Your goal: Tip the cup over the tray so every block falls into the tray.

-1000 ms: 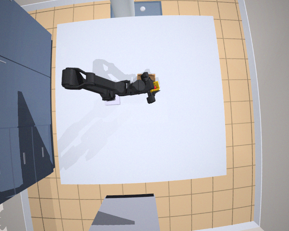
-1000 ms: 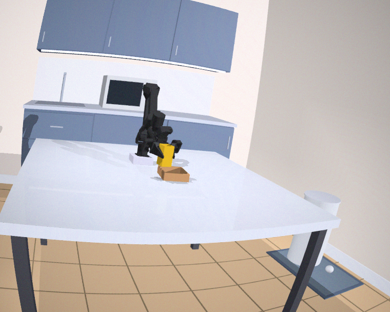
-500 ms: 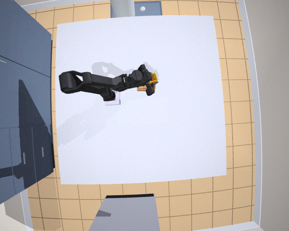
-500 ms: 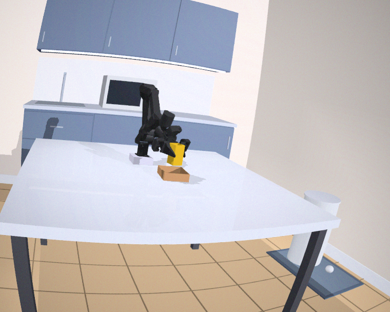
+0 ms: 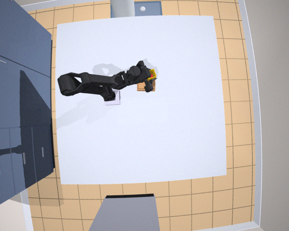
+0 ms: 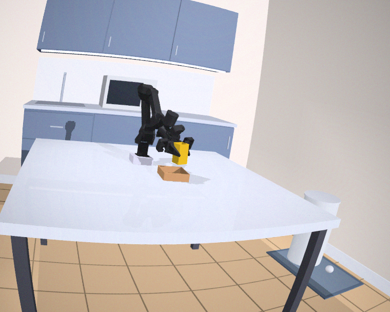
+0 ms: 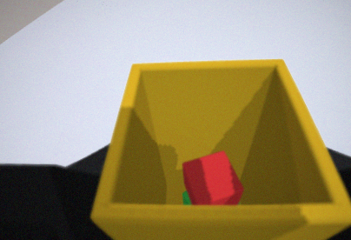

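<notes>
Yellow cup pinched upright beside the tray's airspace, blocks inside, not yet tipped.

The black gripper (image 5: 152,74) (image 6: 184,153) (image 7: 202,130) is closed on the yellow cup (image 5: 154,74) (image 6: 180,153) (image 7: 208,212), with a finger pressed to each of two opposite sides. In the top view, the cup is held at about three o'clock from the gripper's body. Its long axis is near vertical and its mouth is turned up. Inside, a red block (image 5: 151,75) (image 7: 213,177) is seen low down, with a green block (image 7: 187,198) partly hidden behind it; whether more are covered cannot be told.

The tan tray (image 5: 146,90) (image 6: 176,176) lies flat on the white table (image 5: 164,136) (image 6: 138,208) (image 7: 195,23), at about seven o'clock from the cup in the top view, partly covered by the gripper. Its longer side cannot be told with certainty. With only one arm present, the coming move is judged to be a short shift toward seven o'clock, then a tip of the mouth over the tray. If tipped too soon, blocks could be spilled past the rim.
</notes>
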`<state>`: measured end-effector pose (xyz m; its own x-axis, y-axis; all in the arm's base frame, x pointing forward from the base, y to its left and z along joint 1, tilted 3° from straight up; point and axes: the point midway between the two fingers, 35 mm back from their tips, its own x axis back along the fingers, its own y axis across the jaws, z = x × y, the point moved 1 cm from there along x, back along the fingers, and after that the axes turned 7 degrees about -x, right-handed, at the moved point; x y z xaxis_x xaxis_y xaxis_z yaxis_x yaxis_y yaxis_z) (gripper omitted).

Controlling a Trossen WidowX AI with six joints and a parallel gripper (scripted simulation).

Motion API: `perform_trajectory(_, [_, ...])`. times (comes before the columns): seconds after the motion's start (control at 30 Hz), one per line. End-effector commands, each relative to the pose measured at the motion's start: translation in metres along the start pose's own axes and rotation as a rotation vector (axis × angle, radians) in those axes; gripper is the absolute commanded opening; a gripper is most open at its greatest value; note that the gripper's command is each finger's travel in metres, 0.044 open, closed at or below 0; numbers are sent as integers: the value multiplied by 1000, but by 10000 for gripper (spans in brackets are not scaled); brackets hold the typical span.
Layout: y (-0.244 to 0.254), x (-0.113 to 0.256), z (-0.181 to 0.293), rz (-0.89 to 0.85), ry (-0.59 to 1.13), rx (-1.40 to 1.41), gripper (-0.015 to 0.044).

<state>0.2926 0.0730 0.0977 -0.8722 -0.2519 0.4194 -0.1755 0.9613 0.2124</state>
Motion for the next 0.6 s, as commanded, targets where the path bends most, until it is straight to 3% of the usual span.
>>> perform_trajectory(0.0, [0, 0, -1, 2, -4, -76, 0])
perform_trajectory(0.57, [0, -1, 0, 1, -4, -447, 0])
